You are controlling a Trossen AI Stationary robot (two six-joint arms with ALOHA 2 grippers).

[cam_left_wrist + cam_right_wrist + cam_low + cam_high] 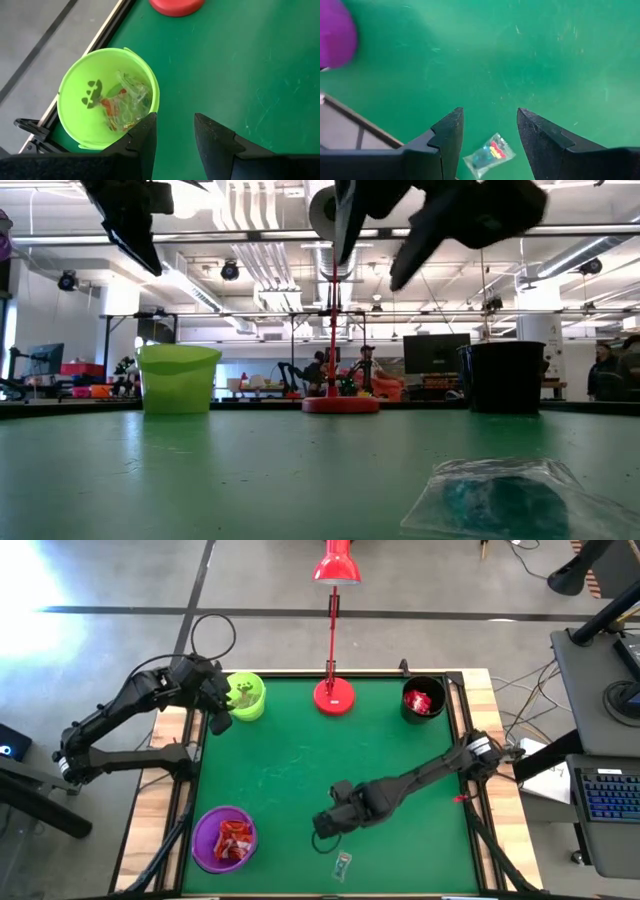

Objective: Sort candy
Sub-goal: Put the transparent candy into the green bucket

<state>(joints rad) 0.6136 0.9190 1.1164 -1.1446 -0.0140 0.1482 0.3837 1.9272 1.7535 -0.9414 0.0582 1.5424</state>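
The right gripper (487, 137) hovers with its jaws spread and empty above the near edge of the green tabletop (300, 760). Just beyond its fingertips a clear greenish-wrapped candy (489, 154) lies flat on the mat. The purple plastic cup (224, 837) in the near left corner holds red-wrapped sweets (236, 838). The left gripper (175, 135), also spread and empty, hangs beside the lime-green plastic cup (80, 100) at the far left corner, which holds clear-wrapped sweets (125, 102).

purple cup (335, 32) cut by frame edge, near candy (500, 500) blurred in low view
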